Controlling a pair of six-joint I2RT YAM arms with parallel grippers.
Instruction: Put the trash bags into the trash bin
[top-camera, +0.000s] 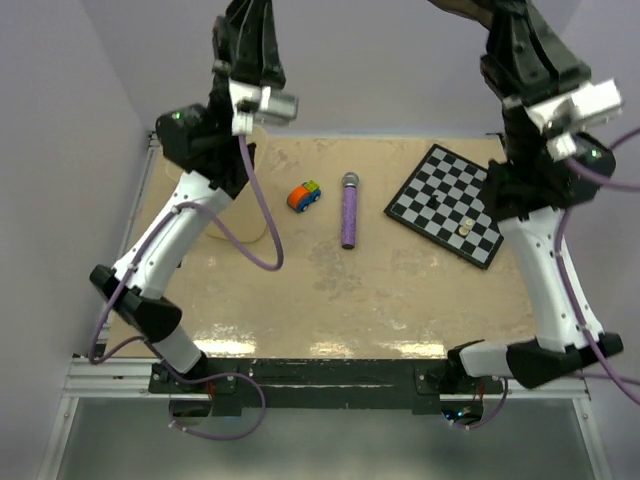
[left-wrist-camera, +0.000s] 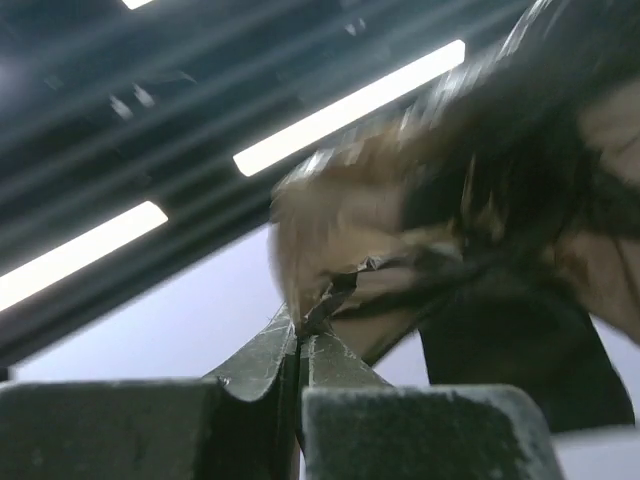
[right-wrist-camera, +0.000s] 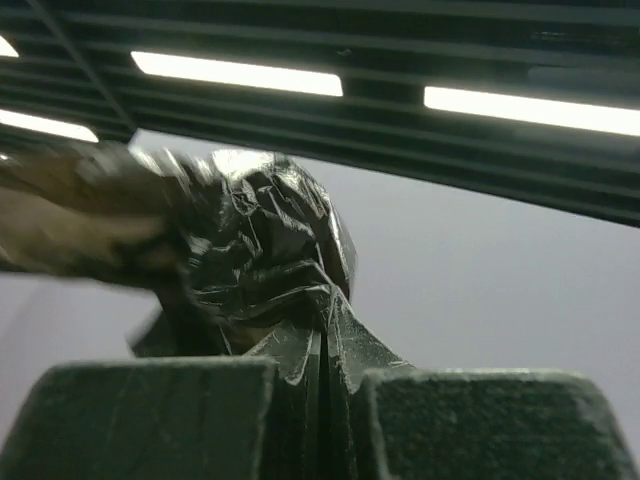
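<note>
Both arms are raised high above the worktop (top-camera: 330, 300), wrists near the top edge of the overhead view, fingertips cut off there. The left hand (left-wrist-camera: 300, 340) is seen pressed together, a twisted strip of the trash bag (left-wrist-camera: 500, 200) pinched between its tips; the film beyond is dark, glossy and motion-blurred, with tan patches showing through. The right hand (right-wrist-camera: 320, 340) is likewise pressed together on a crinkled black bunch of the same bag (right-wrist-camera: 270, 250), which balloons just above the fingers and stretches off to the left edge, blurred. In both wrist views the bag is framed against ceiling light strips (right-wrist-camera: 240, 75) and a pale wall, so it is held up in the air, not in the bin. The trash bin (top-camera: 238, 222) is partly hidden behind the left arm at the far left of the worktop, cream against the beige surface; its inside cannot be made out. A toy car (top-camera: 305, 196), a purple cylinder (top-camera: 349, 210) and a chequered board (top-camera: 450, 205) with one small pale piece (top-camera: 465, 227) are lying in a row to the right of the bin, well apart from each other.
</note>
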